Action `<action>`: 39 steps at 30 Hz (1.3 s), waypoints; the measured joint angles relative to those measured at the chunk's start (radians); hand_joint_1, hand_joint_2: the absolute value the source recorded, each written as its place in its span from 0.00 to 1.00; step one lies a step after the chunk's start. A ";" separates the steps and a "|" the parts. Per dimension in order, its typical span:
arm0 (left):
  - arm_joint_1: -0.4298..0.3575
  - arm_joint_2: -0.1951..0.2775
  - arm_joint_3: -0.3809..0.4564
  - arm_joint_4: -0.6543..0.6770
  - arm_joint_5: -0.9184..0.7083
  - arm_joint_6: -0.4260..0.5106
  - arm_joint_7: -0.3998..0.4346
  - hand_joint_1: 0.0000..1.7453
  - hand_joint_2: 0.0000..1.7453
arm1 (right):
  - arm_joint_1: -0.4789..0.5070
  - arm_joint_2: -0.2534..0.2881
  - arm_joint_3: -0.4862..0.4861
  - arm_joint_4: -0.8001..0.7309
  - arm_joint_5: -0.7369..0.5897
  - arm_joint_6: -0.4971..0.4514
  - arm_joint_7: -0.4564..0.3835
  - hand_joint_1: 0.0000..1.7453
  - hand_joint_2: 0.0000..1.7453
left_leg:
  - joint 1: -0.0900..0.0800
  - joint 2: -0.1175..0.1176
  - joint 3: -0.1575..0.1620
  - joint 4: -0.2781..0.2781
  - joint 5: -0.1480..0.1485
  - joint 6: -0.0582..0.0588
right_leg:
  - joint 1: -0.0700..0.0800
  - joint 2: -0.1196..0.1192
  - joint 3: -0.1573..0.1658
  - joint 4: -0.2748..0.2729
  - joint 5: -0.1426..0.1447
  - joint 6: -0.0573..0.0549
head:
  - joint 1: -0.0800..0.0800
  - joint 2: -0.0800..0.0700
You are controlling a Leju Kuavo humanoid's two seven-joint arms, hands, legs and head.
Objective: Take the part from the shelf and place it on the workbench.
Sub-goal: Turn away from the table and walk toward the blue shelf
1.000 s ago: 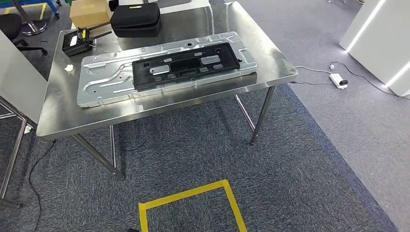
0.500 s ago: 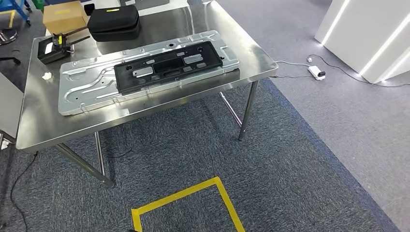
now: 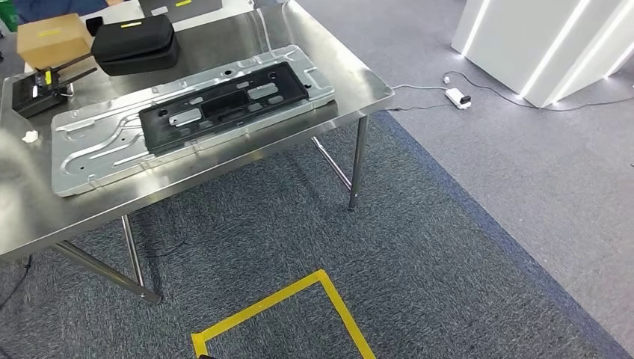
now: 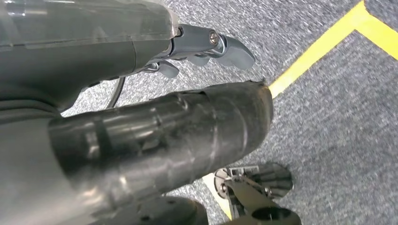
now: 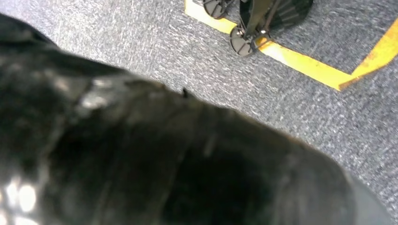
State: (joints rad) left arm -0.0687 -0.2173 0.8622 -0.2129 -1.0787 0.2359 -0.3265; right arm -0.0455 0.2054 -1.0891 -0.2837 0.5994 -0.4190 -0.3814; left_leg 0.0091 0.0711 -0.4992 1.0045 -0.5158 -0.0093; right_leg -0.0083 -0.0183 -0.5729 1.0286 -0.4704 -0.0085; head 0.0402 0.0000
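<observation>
A long black plastic part [image 3: 224, 105] lies flat on a silver stamped metal plate [image 3: 90, 149] on the steel workbench [image 3: 45, 217], at the left of the head view. My left hand [image 4: 141, 126] hangs over the carpet. Its dark fingers [image 4: 225, 49] stand apart from the thick thumb, with nothing between them. In the right wrist view my right hand [image 5: 164, 164] is a dark blurred mass close to the lens, also over the carpet, and how its fingers lie is hidden.
A black zip case [image 3: 134, 41], a cardboard box [image 3: 52, 37], a black device with antennas [image 3: 34, 93] and a white scrap [image 3: 30, 137] sit on the bench's far part. Yellow floor tape [image 3: 299, 292] marks the carpet. White lit panels [image 3: 538, 45] and a power strip [image 3: 456, 97] are at the right.
The whole picture has slid left, so the camera has turned right. The part, the plate and the other things on the bench keep their places.
</observation>
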 joint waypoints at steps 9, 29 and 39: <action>0.011 0.000 0.001 0.000 -0.001 -0.002 0.000 0.00 0.00 | 0.001 0.003 0.009 0.007 0.021 0.017 0.025 0.00 0.00 | 0.001 -0.089 -0.068 0.146 -0.037 0.007 | 0.006 0.079 -0.003 -0.004 0.010 -0.018 | -0.001 0.000; 0.006 0.002 0.005 0.000 -0.009 -0.011 -0.016 0.00 0.00 | 0.011 0.018 0.016 0.010 0.054 0.036 0.058 0.00 0.00 | -0.005 0.034 0.025 -0.023 -0.003 0.010 | -0.001 -0.023 -0.002 0.001 0.002 0.017 | 0.003 0.000; 0.012 0.002 0.006 0.000 -0.011 -0.010 -0.017 0.00 0.00 | 0.011 0.022 0.021 0.011 0.077 0.051 0.059 0.00 0.00 | 0.007 -0.076 -0.075 0.174 -0.062 -0.003 | -0.002 0.087 -0.003 -0.004 0.011 -0.011 | 0.002 0.000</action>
State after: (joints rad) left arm -0.0568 -0.2155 0.8679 -0.2129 -1.0893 0.2255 -0.3437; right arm -0.0342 0.2273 -1.0680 -0.2730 0.6764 -0.3682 -0.3224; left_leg 0.0164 -0.0048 -0.5745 1.1784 -0.5778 -0.0122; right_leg -0.0099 0.0687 -0.5761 1.0244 -0.4590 -0.0194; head 0.0418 0.0000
